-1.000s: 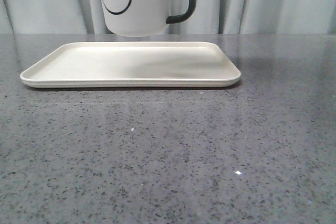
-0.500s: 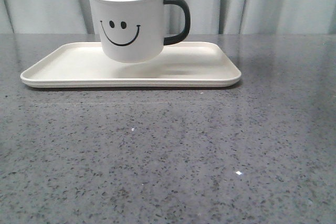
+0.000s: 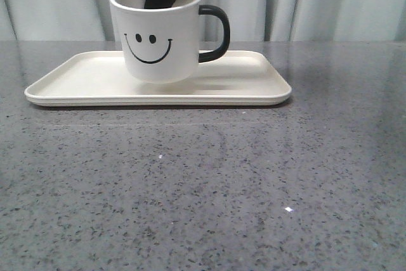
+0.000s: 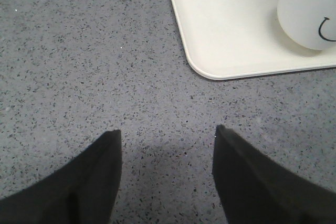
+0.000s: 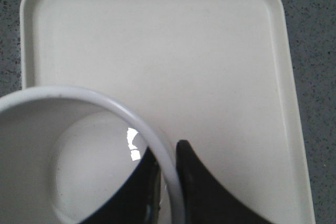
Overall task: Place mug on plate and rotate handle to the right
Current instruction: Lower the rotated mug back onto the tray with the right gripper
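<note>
Upright over the plate [image 3: 82, 77] — mug [image 3: 158, 42], handle [image 3: 216, 33] rightward.

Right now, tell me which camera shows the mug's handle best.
The front view: the handle shows whole, pointing right from the mug. The left wrist view catches only part of the mug's wall; the right wrist view shows just its rim and inside, no handle.

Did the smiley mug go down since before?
Yes. The mug has dropped toward the plate; a second ago its rim was above the picture's top. The right pincer grips its rim.
</note>
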Robot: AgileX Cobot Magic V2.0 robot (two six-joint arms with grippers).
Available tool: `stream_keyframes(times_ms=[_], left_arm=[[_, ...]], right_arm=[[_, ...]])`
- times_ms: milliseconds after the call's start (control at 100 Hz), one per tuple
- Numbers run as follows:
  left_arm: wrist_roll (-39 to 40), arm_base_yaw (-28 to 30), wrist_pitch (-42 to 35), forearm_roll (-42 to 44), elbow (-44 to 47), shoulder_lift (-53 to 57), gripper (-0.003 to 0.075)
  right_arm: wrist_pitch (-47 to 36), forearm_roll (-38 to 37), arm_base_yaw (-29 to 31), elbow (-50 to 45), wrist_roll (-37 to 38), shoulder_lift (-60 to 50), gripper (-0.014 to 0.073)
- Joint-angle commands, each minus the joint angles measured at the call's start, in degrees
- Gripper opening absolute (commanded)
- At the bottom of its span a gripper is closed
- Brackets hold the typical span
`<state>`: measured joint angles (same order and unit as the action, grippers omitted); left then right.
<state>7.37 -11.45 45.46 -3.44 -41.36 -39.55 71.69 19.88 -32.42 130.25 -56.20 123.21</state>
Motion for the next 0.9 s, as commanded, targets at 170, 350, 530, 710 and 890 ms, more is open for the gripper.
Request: stream_keyframes(times_ms=[170,350,530,710,890], left_arm=[[0.4,0.0,-3.6,-0.3,-1.5,0.3,0.0389],[0.4,0.0,-3.6,-0.3,-1.5,0.3,0.0389],[0.4,0.0,-3.6,-0.3,-1.5,0.3,0.0389],[0.4,0.0,-3.6,-0.3,-1.5,0.3,0.0389],[0.4,0.0,-3.6,-0.3,-1.5,0.3,0.0389]], right_arm=[[3.8,4.3,1.5,1.9,-0.9,-3.4,-0.0061],[4.2,5.2,1.5,1.9,-0.9,-2.7,-0.0061],[4.7,5.3,1.5,1.9,-0.9,-1.6,-0.0061],[4.7,5.3,1.5,1.9,-0.9,-0.7,-0.0061],[4.8,5.3,1.5,1.9,-0.9,0.1,-0.0061]])
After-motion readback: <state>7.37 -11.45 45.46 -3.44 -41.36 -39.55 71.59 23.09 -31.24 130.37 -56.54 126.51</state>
